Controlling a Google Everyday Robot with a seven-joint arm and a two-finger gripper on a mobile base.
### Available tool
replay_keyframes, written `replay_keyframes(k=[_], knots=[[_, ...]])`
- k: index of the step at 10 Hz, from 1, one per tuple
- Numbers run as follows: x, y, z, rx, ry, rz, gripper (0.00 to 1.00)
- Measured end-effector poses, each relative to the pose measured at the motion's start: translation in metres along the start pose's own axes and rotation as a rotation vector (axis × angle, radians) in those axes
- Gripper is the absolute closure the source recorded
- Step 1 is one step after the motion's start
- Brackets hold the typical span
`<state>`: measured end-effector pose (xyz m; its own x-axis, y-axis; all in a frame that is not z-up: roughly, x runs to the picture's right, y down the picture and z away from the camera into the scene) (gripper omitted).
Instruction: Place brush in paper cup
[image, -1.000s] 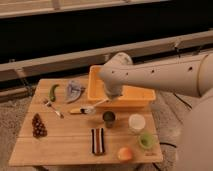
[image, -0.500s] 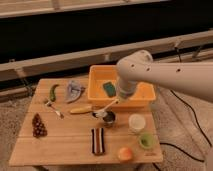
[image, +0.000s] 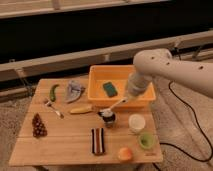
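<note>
Watch the metal cup (image: 107, 120): your brush (image: 116, 105) slants down with its head over it, perhaps touching. The gripper (image: 128, 98) is pinching the handle. Release here and the brush misses the paper cup (image: 136, 123) just beside it.

Table (image: 70, 150): pale honey wood, plank lines running lengthwise. Bin (image: 98, 86): bright yellow-orange; sponge (image: 110, 89) inside it dark green. Arm (image: 170, 67) white, and the white tool (image: 127, 99) hangs just in front of the bin, pinching the brush (image: 116, 105): white handle, pale head. Metal cup (image: 107, 120) below it dark and shiny. Paper cup (image: 136, 123) white, pale rim. Third cup (image: 145, 140) light green. Round fruit (image: 125, 153) orange. Flat block (image: 98, 141) black with a pale lengthwise stripe. Cluster (image: 38, 125) dark reddish brown, knobbly. Pepper (image: 53, 92) green. Cloth (image: 75, 90) grey-blue. Fork (image: 54, 109) silver. Long fruit (image: 81, 109) yellow. Cable (image: 176, 112) black.
</note>
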<state>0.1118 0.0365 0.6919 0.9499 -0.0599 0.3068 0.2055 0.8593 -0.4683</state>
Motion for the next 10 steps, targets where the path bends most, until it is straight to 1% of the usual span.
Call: replay_keyframes(k=[2, 4, 7, 9, 10], knots=[[0.007, 0.005, -0.006, -0.005, -0.025, 0.008, 1.0], [0.017, 0.009, -0.013, -0.007, -0.037, 0.021, 1.0], [0.027, 0.015, -0.027, 0.004, -0.072, 0.04, 1.0], [0.012, 0.009, -0.041, 0.034, -0.105, 0.014, 1.0], [0.007, 0.008, -0.046, 0.043, -0.114, 0.006, 1.0]])
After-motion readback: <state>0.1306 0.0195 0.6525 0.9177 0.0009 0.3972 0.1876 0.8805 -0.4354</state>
